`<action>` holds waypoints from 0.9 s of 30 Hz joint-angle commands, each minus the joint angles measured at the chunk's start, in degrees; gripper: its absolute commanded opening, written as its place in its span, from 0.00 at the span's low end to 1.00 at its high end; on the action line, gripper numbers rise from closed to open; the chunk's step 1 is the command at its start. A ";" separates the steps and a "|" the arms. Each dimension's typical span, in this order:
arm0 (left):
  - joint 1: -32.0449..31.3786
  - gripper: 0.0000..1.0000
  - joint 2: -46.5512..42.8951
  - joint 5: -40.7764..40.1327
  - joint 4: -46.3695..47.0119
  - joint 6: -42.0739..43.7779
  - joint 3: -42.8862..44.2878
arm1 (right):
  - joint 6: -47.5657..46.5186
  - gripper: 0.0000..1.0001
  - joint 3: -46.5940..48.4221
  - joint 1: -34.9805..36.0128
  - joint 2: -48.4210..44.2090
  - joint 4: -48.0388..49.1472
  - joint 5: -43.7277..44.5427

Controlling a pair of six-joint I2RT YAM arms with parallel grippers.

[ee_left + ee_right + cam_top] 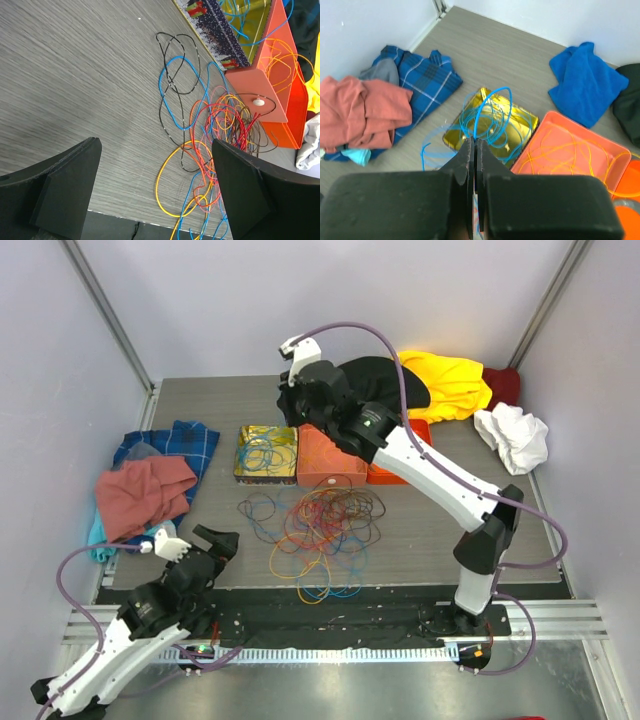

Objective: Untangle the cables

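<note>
Thin, springy cables (320,530) lie in a loose orange, red, blue, yellow and dark tangle mid-table, just in front of two shallow trays.

The table (200,410) is matte grey with a fine wood grain. The left gripper (155,165) hangs at the tangle's near-left edge, its blunt black jaws spread wide and holding nothing. From the right wrist, the right gripper (474,150) is clenched on a blue cable (492,107) that arcs over the glossy gold tray (525,120), where more blue loops lie. Orange loops lie in the orange tray (550,120). Only that view shows a crumpled blue towel (582,82). From above, the arm hides it.
</note>
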 commanded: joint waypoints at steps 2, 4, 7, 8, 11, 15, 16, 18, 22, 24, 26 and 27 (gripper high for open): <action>-0.04 1.00 -2.05 -3.14 -1.01 2.21 3.20 | 0.76 0.01 8.39 -0.75 3.84 1.98 -3.90; -0.04 1.00 -2.14 -2.62 2.84 6.58 3.37 | 1.47 0.01 9.10 -0.75 3.67 1.89 -5.57; -0.04 1.00 -1.62 -1.92 9.94 11.68 3.38 | 2.35 0.01 9.45 -0.84 2.18 2.07 -6.36; -0.04 1.00 -1.26 -1.48 11.90 12.67 3.20 | 2.53 0.01 9.11 -0.75 0.70 1.98 -6.45; -0.04 1.00 2.24 0.55 20.58 16.71 2.58 | 3.32 0.01 7.27 -0.66 -3.25 2.07 -7.42; -0.04 1.00 8.22 1.25 30.71 20.93 3.11 | 4.02 0.01 2.52 -0.75 -9.92 2.42 -8.21; -0.04 1.00 10.93 0.91 32.47 21.64 3.28 | 4.11 0.01 1.29 -0.66 -11.43 2.94 -8.56; -0.04 1.00 13.40 -0.59 37.99 24.44 4.07 | 4.02 0.01 -2.66 -0.66 -16.07 3.65 -8.91; -0.04 1.00 19.02 -3.40 44.86 29.28 6.53 | 2.36 0.01 -9.33 -0.75 -23.73 4.18 -9.53; -0.04 1.00 20.53 -4.63 48.37 31.66 7.77 | 2.09 0.01 -11.10 -0.75 -27.85 4.09 -9.97; 0.05 1.00 22.90 -5.34 51.63 32.97 8.29 | 1.74 0.01 -13.22 -0.75 -30.16 3.74 -10.32; 0.05 1.00 23.87 -5.51 55.91 34.63 8.47 | 1.65 0.01 -13.66 -0.66 -31.30 3.13 -10.32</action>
